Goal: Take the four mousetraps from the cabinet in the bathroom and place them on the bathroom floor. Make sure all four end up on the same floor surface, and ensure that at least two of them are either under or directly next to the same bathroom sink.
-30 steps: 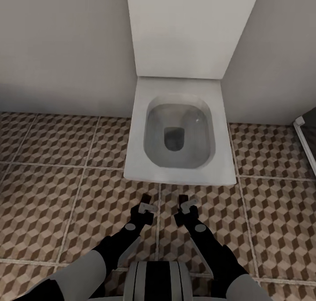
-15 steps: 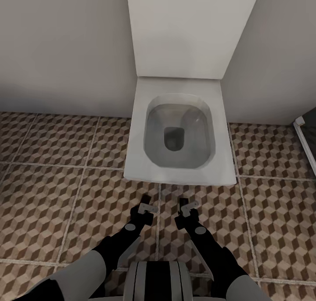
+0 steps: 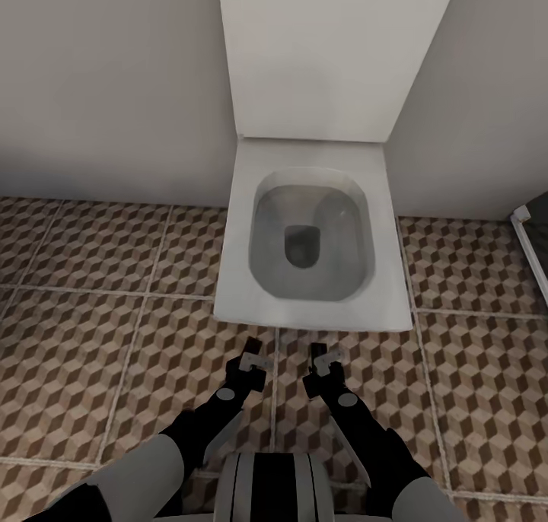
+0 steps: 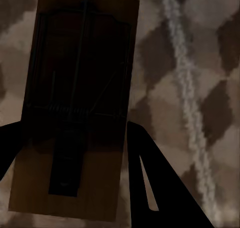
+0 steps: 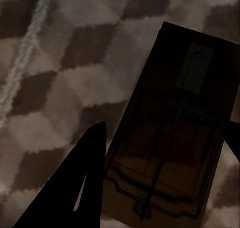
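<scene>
Now, step in hand: the robot faces a toilet (image 3: pixel 312 233) with a mousetrap in each hand, low over the bathroom floor (image 3: pixel 91 354), so the carrying part looks done and the setting-down part is due.
Left gripper (image 3: pixel 251 352): closed on a mousetrap (image 4: pixel 75 118); the wrist view has a dark finger at each long side of the plate, tiles behind it.
Right gripper (image 3: pixel 320 354): likewise clamped on a second mousetrap (image 5: pixel 175 138), a finger at either side.
Where the traps are: both held above the tiles just in front of the toilet's front edge; whether they touch the floor I cannot tell.
Next move: no sink is in view, but the base probably stays put for the release onto the tiles here.
Edges: toilet bowl close ahead, wall (image 3: pixel 106 81) behind it, shower frame (image 3: pixel 529 240) at far right.
Open room: bare tiles spread widest to the left of the arms.
</scene>
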### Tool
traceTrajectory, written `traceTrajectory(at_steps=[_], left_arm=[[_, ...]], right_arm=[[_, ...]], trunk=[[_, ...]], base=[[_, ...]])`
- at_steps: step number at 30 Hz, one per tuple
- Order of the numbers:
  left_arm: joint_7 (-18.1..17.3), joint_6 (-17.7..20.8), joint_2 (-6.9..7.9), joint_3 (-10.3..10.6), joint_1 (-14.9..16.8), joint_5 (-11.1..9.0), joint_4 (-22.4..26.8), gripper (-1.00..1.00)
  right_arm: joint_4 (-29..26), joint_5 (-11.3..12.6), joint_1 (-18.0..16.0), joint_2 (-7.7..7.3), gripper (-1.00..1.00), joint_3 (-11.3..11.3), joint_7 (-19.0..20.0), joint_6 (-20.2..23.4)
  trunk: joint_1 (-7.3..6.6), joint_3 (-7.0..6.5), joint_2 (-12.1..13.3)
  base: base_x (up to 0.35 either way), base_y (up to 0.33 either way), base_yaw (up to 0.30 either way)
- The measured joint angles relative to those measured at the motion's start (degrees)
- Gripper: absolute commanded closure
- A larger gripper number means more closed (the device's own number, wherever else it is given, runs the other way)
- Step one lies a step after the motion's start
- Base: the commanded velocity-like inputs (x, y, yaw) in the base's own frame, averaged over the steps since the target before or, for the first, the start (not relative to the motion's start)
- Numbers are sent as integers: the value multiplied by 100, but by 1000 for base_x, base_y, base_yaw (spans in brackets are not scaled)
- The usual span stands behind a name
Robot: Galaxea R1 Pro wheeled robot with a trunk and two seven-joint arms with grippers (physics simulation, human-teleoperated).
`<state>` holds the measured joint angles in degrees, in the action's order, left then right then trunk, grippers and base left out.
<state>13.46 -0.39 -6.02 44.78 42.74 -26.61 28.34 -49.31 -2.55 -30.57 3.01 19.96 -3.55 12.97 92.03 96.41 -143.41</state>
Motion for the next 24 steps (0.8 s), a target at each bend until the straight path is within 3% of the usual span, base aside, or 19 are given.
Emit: traceTrajectory(at_steps=[22, 23, 24], left_arm=[[0, 1, -9, 35, 0, 0, 0, 100], [0, -1, -9, 35, 0, 0, 0, 100], [0, -2, -9, 35, 0, 0, 0, 100]], right_arm=[[0, 0, 0, 0, 100, 6, 27, -1], [0, 0, 0, 0, -100, 7, 27, -1], [0, 0, 0, 0, -100, 7, 28, -1]], trunk=[[2, 0, 0], [2, 0, 0], [2, 0, 0]], base=[[12, 0, 0], [0, 0, 0], [0, 0, 0]])
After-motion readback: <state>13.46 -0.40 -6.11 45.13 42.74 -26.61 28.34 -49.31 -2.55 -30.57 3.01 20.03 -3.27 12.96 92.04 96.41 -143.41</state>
